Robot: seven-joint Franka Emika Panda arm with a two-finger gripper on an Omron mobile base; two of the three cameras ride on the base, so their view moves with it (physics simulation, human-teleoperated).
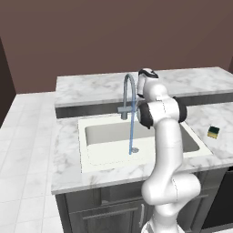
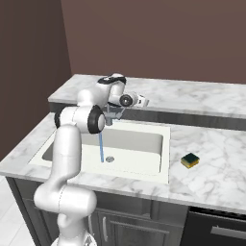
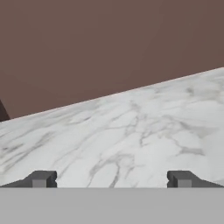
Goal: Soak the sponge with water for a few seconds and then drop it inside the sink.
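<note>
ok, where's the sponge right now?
The small yellow sponge with a dark top lies on the marble counter, right of the white sink basin, untouched.

we count one sponge [image 2: 190, 160], one sink [image 2: 158, 166] with one drain [image 2: 110, 158], one faucet [image 1: 128, 93], one water stream [image 2: 101, 146], two marble counter levels, lower [image 2: 211, 168] and raised rear [image 2: 192, 93], one gripper [image 3: 112, 179] with two fingertips [image 3: 41, 178]
</note>
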